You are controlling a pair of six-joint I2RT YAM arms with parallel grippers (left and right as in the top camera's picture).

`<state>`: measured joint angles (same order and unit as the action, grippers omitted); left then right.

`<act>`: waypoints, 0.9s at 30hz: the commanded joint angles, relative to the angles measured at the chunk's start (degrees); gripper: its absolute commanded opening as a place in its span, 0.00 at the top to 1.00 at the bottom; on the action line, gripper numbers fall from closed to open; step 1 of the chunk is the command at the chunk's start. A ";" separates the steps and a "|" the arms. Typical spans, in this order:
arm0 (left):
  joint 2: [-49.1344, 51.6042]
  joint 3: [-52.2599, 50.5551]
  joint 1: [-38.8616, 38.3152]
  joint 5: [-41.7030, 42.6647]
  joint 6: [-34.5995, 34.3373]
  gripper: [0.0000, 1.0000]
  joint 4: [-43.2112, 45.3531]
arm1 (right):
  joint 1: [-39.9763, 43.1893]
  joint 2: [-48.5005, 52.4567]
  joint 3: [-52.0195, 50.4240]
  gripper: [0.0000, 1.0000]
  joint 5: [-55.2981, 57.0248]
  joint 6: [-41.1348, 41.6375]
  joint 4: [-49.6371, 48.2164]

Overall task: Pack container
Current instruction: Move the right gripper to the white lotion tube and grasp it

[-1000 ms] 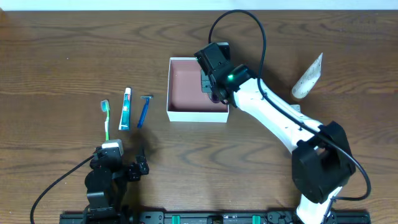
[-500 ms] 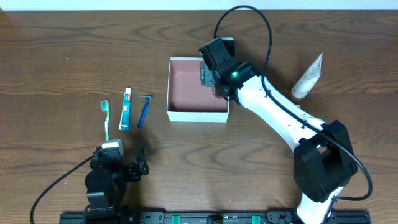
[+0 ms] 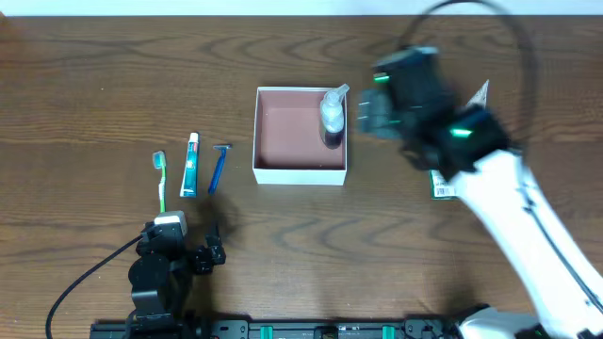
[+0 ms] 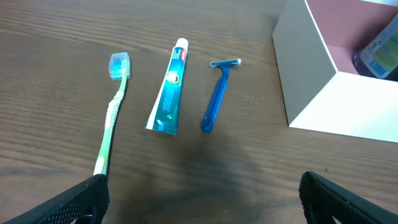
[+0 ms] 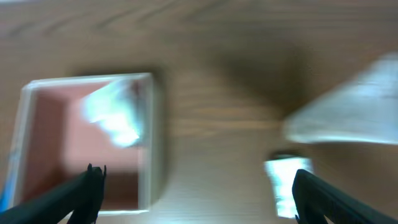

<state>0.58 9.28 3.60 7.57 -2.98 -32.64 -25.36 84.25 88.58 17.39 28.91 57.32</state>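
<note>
The container point(image 3: 300, 174), a square white box with a pink inside, sits mid-table. A clear bottle point(image 3: 333, 115) lies in its right side, seen blurred in the right wrist view as bottle point(image 5: 112, 112). My right gripper point(image 3: 362, 115) hovers just right of the box, open and empty, motion-blurred; in its own view the gripper point(image 5: 199, 193) is above bare wood beside the container wall point(image 5: 149, 137). My left gripper point(image 4: 202, 205) stands open and empty near the front left, gripper point(image 3: 213, 247) in the overhead view. The container wall point(image 4: 311, 81) and the bottle point(image 4: 379, 53) show at its right.
A green toothbrush point(image 3: 160, 179), a toothpaste tube point(image 3: 190, 163) and a blue razor point(image 3: 219, 167) lie in a row left of the box. A small green-and-white packet point(image 3: 440, 185) and a white pouch point(image 3: 480, 94) lie to the right, partly hidden by my right arm.
My right gripper has opened, let go of the bottle inside the container, and pulled away to the right. The left arm has not moved.
</note>
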 commanded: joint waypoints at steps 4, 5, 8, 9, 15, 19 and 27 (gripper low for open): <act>-0.35 -0.63 -0.15 0.81 -0.09 0.02 0.20 | 15.78 0.81 0.24 0.07 -0.85 -4.35 4.85; -0.35 -0.63 -0.15 0.81 -0.09 0.02 0.20 | 17.31 1.07 0.24 0.09 -2.36 -5.01 4.87; -0.35 -0.63 -0.15 0.81 -0.09 0.02 0.20 | 22.01 2.60 0.24 0.13 -4.98 -5.86 4.87; -0.35 -0.63 -0.15 0.81 -0.09 0.02 0.20 | 22.95 3.17 0.24 0.12 -4.90 -5.86 4.90; -0.35 -0.63 -0.15 0.81 -0.09 0.02 0.20 | 26.97 8.26 0.24 0.15 -5.77 -5.84 4.76; -0.35 -0.63 -0.15 0.81 -0.09 0.02 0.20 | 26.82 12.79 0.24 0.20 -7.17 -5.84 4.57; -0.35 -0.63 -0.15 0.81 -0.09 0.02 0.20 | 26.77 16.74 0.24 0.99 -6.56 -5.75 3.67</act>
<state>0.58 9.28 3.60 7.57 -2.98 -32.64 1.39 101.14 88.75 9.34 23.38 61.25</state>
